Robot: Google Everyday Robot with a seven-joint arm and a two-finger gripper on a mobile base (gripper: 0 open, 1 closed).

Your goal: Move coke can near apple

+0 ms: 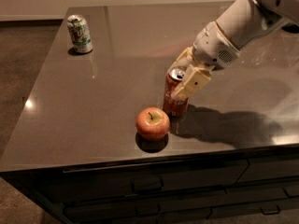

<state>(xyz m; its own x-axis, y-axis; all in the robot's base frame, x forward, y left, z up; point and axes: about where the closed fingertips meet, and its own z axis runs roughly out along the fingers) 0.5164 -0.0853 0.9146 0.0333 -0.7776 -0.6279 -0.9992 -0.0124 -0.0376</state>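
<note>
The coke can [174, 101] is a red-orange can with a silver top, upright near the table's front edge. The apple [152, 123], red and yellow with a dark stem, sits just in front and to the left of it, a small gap apart. My gripper [183, 77] comes in from the upper right on a white arm. Its cream fingers [192, 81] are opening around the can's upper part, one on each side.
A white-and-green can [80, 33] stands at the far left corner of the dark glossy table [117, 78]. The table's front edge runs just below the apple, with dark drawers underneath. The arm's shadow lies to the right of the coke can.
</note>
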